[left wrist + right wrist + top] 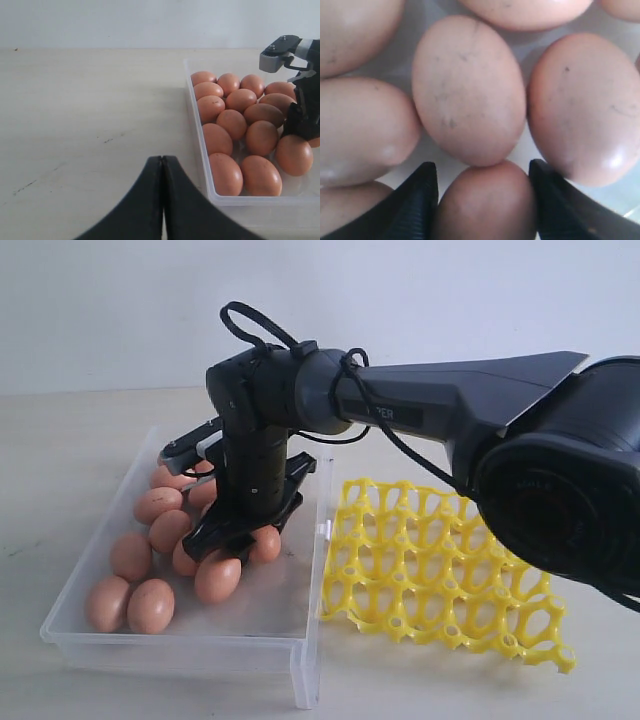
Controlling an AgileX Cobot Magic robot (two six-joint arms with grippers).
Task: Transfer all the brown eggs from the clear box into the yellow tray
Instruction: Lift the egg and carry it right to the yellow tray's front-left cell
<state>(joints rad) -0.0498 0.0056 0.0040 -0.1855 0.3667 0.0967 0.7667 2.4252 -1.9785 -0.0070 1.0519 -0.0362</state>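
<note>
Likely robot lab: pale scuffed tabletop (75, 125), plain white wall (150, 20), black robot arm (450, 400).

Right arm (420, 405): black joints, dark grey tapered shell, looped black cable (245, 320), grey bracket (190, 448), black gripper (243, 532).

The right arm stretched out, wrist bent steeply down. The right gripper (240, 538) had its jaws apart, an egg (485, 207) between them, contact unclear. The left gripper (162, 200) had its jaws pressed together.
</note>
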